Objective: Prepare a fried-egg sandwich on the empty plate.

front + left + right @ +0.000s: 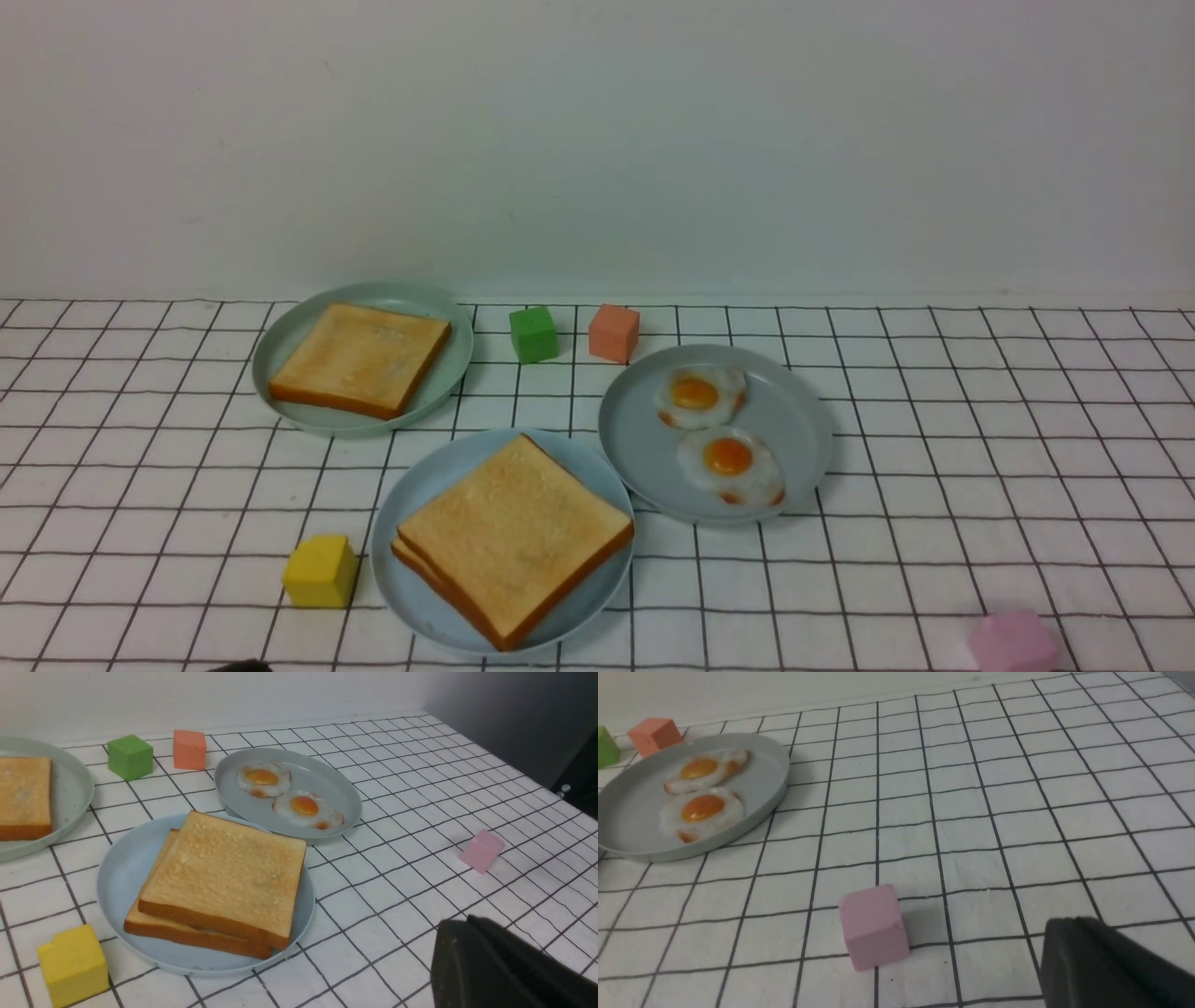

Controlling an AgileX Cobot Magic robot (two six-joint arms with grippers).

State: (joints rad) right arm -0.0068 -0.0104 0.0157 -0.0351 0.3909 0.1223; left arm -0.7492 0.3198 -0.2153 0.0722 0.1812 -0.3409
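Two golden-brown toast slices are stacked on the light sky-blue plate (420, 485) (121, 868) at the front centre. The top slice (513, 537) (224, 872) sits slightly askew on the lower slice (187, 935). I cannot see what lies between them. Two fried eggs (700, 396) (730, 464) lie on the grey-blue plate (794, 411) to its right. My left gripper (455, 919) is shut and empty, above the cloth in front of the blue plate. My right gripper (1063, 919) is shut and empty near the pink cube (873, 926). Neither gripper shows clearly in the front view.
A pale green plate (448, 373) at the back left holds one toast slice (359, 359). A green cube (533, 333) and an orange cube (613, 331) stand behind the plates. A yellow cube (320, 570) sits left of the blue plate, a pink cube (1013, 642) at the front right.
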